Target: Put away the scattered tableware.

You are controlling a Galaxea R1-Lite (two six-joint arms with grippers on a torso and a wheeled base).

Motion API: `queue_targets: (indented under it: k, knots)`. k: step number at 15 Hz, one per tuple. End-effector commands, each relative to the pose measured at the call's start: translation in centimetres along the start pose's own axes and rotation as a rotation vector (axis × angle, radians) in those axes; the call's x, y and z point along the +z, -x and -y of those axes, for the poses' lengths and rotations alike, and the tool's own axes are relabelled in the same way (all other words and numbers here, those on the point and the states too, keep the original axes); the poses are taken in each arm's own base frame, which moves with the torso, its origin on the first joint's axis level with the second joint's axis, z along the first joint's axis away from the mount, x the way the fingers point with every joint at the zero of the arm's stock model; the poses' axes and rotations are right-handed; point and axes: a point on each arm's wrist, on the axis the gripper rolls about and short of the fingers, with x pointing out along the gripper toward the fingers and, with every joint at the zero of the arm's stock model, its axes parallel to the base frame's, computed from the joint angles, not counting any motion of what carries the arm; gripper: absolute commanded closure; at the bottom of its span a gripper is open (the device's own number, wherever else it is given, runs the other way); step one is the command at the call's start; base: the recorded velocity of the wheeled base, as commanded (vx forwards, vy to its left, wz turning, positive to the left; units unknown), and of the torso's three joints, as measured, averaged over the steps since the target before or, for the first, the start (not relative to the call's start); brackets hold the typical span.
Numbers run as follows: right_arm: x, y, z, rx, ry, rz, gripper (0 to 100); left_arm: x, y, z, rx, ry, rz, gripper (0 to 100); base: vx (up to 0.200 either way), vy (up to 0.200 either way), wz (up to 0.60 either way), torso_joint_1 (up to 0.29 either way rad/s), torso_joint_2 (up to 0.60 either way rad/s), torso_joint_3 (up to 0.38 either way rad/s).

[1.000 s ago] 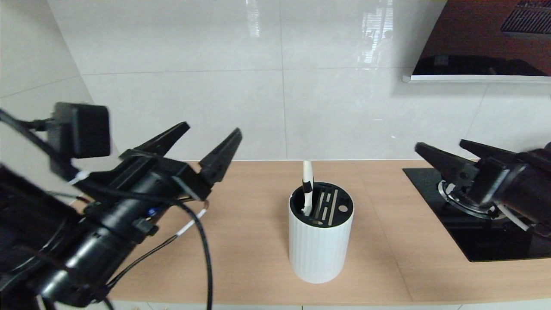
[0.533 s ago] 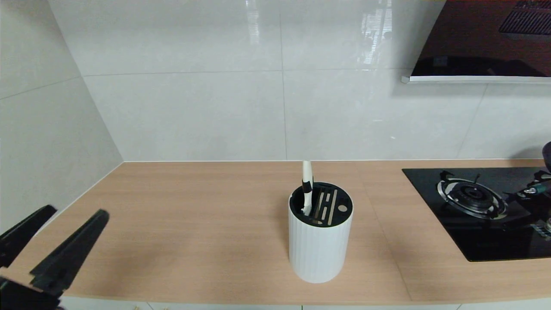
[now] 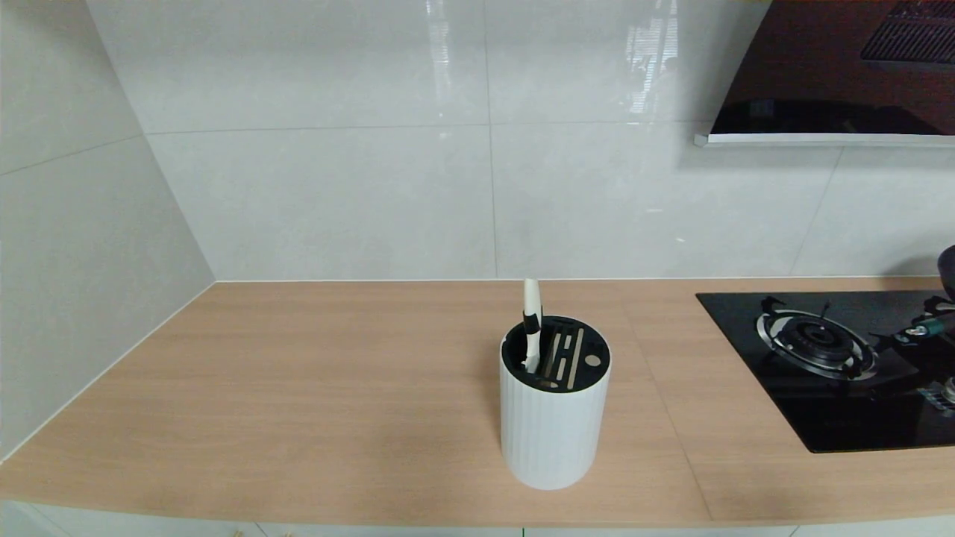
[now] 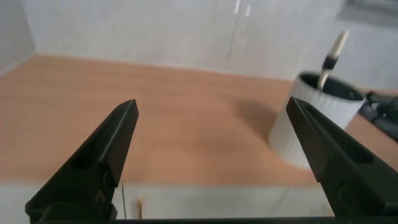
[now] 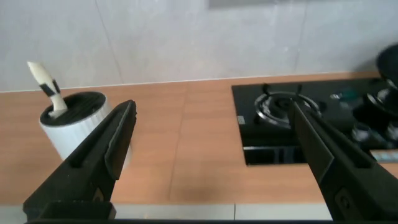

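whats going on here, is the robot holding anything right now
Nothing is being handled at this moment. The left gripper and right gripper are both open and hold nothing, each just off the front edge of the counter. A white holder stands upright on the counter, and one utensil with a white handle stands in it. A black hob lies to the holder's right.
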Motion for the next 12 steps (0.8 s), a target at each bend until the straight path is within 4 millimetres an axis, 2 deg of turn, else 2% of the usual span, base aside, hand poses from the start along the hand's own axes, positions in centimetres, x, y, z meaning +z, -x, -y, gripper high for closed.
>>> queue_targets:
  k: [1,3,5,6,8,9,11,12]
  knots:
    - [-1.0,1.4,0.3,-0.098,-0.046,0.051,0,-1.4,0.8,-0.2,0.024,-0.060,0.015,0,0.000,0.000,0.00,0.000,0.00,0.000]
    - [-1.9,1.1,0.1,-0.152,-0.054,0.027,0,-2.4,0.9,-0.4,0.051,-0.168,-0.079,0,0.000,0.000,0.00,0.000,0.00,0.000]
    - [-2.8,1.1,-0.1,-0.211,-0.043,0.016,0,-2.4,0.9,-0.4,0.050,-0.190,-0.079,0,0.000,0.000,0.00,0.000,0.00,0.000]
    - [-3.6,1.6,-0.3,-0.241,-0.028,0.039,0,-2.4,0.9,-0.4,0.050,-0.210,-0.080,0,0.000,0.000,0.00,0.000,0.00,0.000]
    - [-7.0,0.8,-0.2,-0.255,0.077,-0.042,0,-2.9,0.9,-0.7,0.129,-0.256,-0.134,0,0.000,0.000,0.00,0.000,0.00,0.000]
    - [-7.6,0.3,-0.1,-0.274,0.075,-0.014,0,-2.9,0.9,-0.7,0.131,-0.204,-0.124,0,0.000,0.000,0.00,0.000,0.00,0.000]
    - [-9.4,-0.5,0.0,-0.271,0.093,0.015,0,-2.9,0.9,-0.7,0.127,-0.221,-0.127,0,0.000,0.000,0.00,0.000,0.00,0.000]
    - [-9.9,-0.5,0.1,-0.271,0.104,-0.030,0,-2.9,0.9,-0.7,0.125,-0.225,-0.126,0,0.000,0.000,0.00,0.000,0.00,0.000]
